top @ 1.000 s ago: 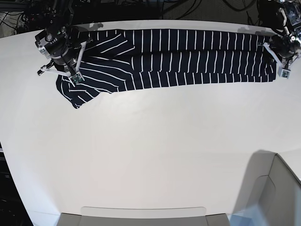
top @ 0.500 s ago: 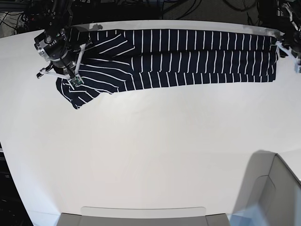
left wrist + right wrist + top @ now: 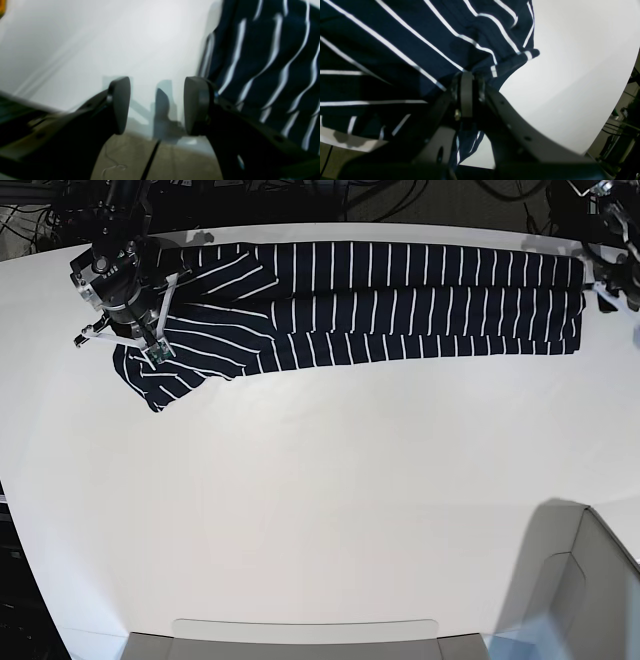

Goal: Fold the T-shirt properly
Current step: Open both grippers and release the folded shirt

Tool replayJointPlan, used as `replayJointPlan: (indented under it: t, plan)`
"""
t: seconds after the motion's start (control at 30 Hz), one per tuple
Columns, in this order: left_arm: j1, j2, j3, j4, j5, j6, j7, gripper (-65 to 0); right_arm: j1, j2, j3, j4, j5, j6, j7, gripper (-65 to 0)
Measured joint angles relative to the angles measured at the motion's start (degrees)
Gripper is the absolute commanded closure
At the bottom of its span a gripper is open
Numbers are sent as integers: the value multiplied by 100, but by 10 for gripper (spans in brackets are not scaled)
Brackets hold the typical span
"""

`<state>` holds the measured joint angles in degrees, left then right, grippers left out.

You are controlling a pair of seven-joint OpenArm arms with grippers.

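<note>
The T-shirt (image 3: 400,305), dark navy with thin white stripes, lies folded into a long band along the far side of the white table (image 3: 320,500). My right gripper (image 3: 140,340) is shut on a pinch of cloth at the shirt's left, sleeve end. The right wrist view shows its jaws (image 3: 467,82) closed on the fabric (image 3: 395,50). My left gripper (image 3: 610,285) is open and empty just off the shirt's right end. In the left wrist view (image 3: 157,105) the shirt's edge (image 3: 270,62) lies beside one of its fingers (image 3: 197,105).
A grey box (image 3: 590,590) stands at the near right corner. A flat grey tray (image 3: 300,640) sits at the near edge. Dark cables and equipment (image 3: 300,195) run behind the table's far edge.
My left gripper has drawn back off the shirt's right end toward the far right edge. My right gripper has shifted slightly left, taking the cloth with it.
</note>
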<state>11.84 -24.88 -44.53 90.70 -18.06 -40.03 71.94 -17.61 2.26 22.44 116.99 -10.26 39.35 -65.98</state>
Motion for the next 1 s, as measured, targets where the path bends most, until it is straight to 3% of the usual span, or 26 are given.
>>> replayJointPlan:
  t: [0.3,0.43,0.53,0.9,1.0]
  plan:
    - [-219,-2,142,-769,61,9,-20,-345,-2,7,-2,0,0,0,0,0]
    - [-446,11,149,-981,605,-7,-125,-345,0,4,-2,0,0,0,0,0]
    - [-516,-9,179,-1137,595,7,-168,-345,-2,4,-2,-2,0,0,2,0]
    - [-498,7,166,-1088,605,9,-11,-345,0,4,-2,-2,0,0,0,0]
    - [-472,-136,166,-890,608,-13,210,-345,-2,2,-2,-2,0,0,0,0]
